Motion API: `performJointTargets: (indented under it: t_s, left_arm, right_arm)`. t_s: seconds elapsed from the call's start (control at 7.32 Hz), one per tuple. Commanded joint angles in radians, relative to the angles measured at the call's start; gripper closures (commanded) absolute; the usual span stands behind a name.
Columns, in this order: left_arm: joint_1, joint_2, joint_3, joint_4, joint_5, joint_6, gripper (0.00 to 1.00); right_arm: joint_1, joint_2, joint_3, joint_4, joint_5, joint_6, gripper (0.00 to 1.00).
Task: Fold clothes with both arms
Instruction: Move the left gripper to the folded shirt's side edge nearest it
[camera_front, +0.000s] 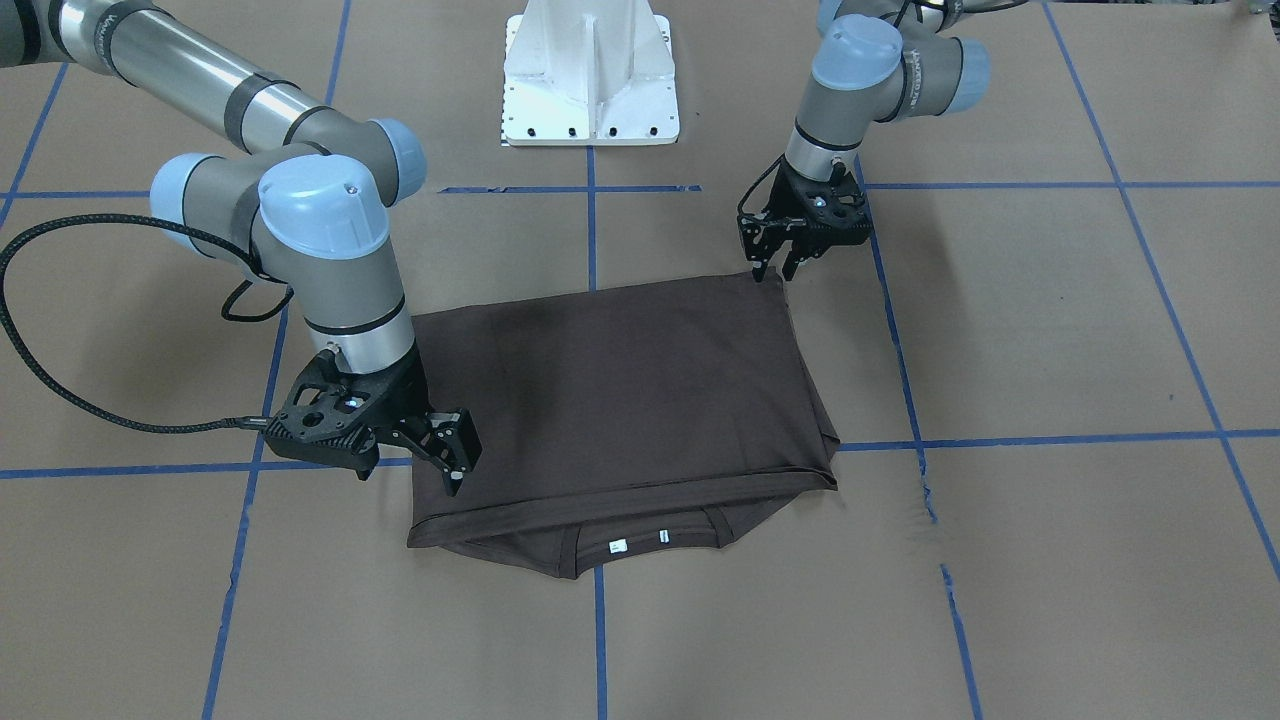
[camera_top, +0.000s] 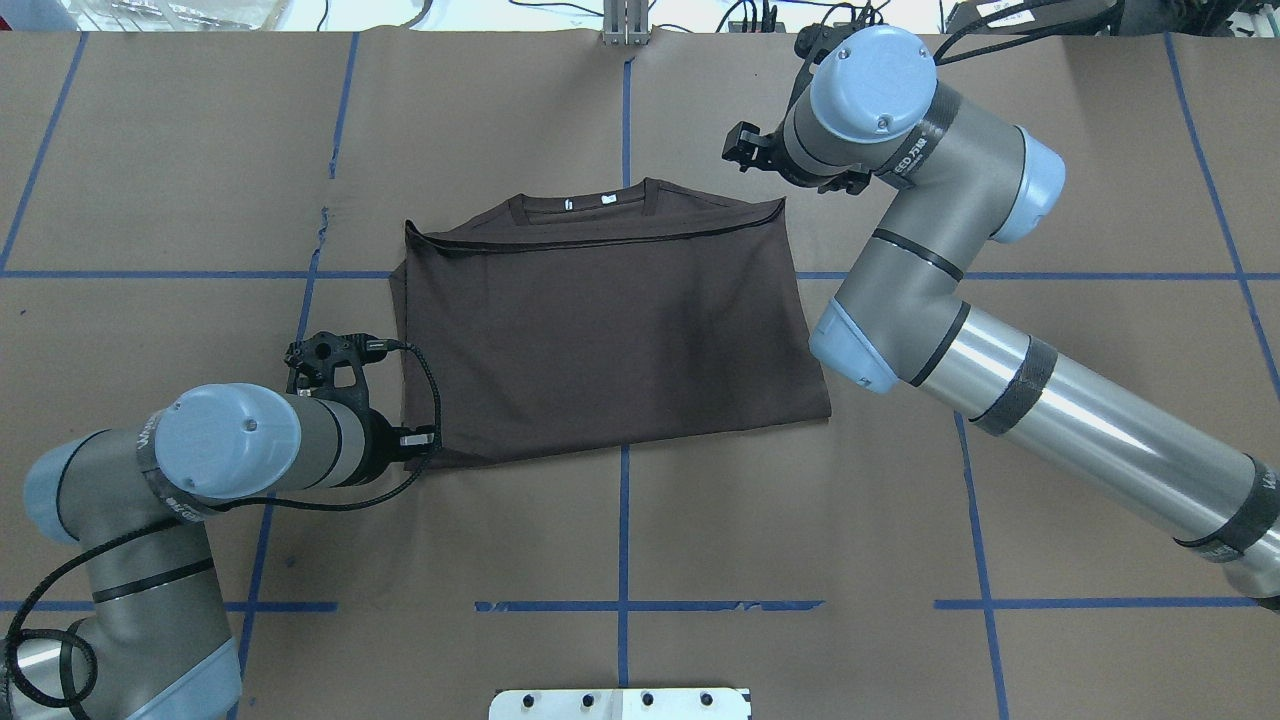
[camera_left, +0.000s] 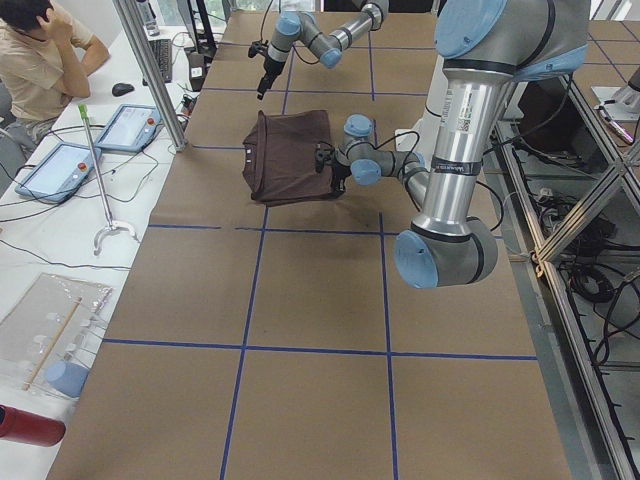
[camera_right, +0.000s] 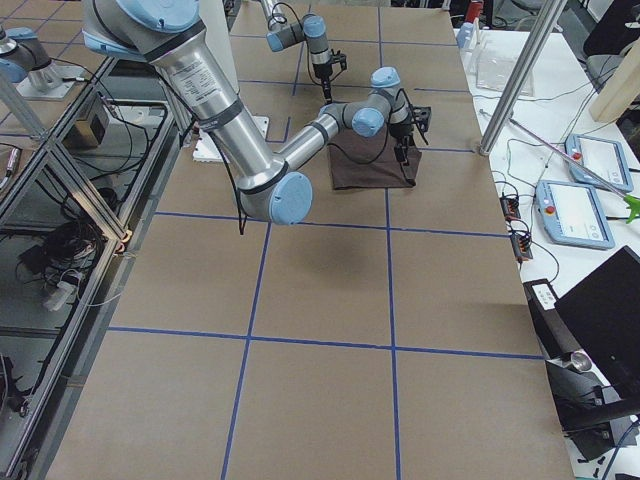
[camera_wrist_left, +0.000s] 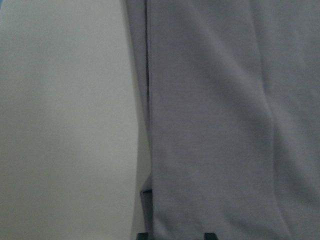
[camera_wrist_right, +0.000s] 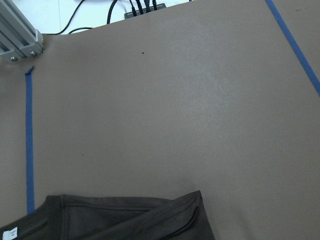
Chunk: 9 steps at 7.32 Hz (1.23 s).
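Left fingers (camera_front: 760, 264): two, apart, with nothing between them, tips poised at the T-shirt's corner nearest the robot on its left side. The left wrist view shows both tips spread at the frame's bottom edge with fabric close beneath; whether they touch it cannot be told. Right fingers (camera_front: 450, 468): two, wide apart and gripping nothing, angled down over the diagonally opposite corner, at the collar end on the robot's right; contact with the cloth cannot be confirmed. Left arm (camera_front: 832, 130) drops almost vertically to its fingers. Right arm (camera_front: 345, 285) reaches further across the surface. One T-shirt (camera_front: 620, 390), dark brown, lies flat at the middle of the surface, folded into a rough rectangle. Its collar (camera_front: 577, 550) protrudes from under the top layer on the side away from the robot, and two white tags (camera_front: 617, 545) show inside it. Surface (camera_front: 1050, 330): brown paper marked with blue tape lines. One white pedestal (camera_front: 590, 80) stands at the robot's side.
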Motion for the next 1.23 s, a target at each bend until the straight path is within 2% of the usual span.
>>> performJointTargets:
  t_s: [0.0, 0.27, 0.41, 0.55, 0.96, 1.09]
  left_arm:
    - [0.022, 0.002, 0.006, -0.001, 0.000, -0.004, 0.53]
    - [0.025, -0.004, 0.006, -0.001, 0.000, -0.001, 0.73]
    - [0.024, -0.004, 0.003, -0.001, 0.000, 0.001, 0.96]
    - [0.024, -0.005, 0.000, -0.001, 0.000, 0.005, 1.00]
    - [-0.013, 0.007, 0.003, 0.002, 0.002, 0.120, 1.00]
    - [-0.041, 0.005, 0.006, 0.004, 0.000, 0.151, 0.96]
  right_arm:
    - [0.000, -0.007, 0.005, -0.002, 0.001, 0.000, 0.00]
    - [0.001, -0.007, 0.007, -0.002, 0.001, 0.000, 0.00]
    - [0.001, -0.007, 0.007, -0.002, 0.001, 0.000, 0.00]
    - [0.001, -0.010, 0.007, -0.001, 0.001, 0.000, 0.00]
    - [0.001, -0.013, 0.007, -0.001, 0.001, 0.002, 0.00]
    - [0.001, -0.013, 0.007, -0.001, 0.001, 0.002, 0.00]
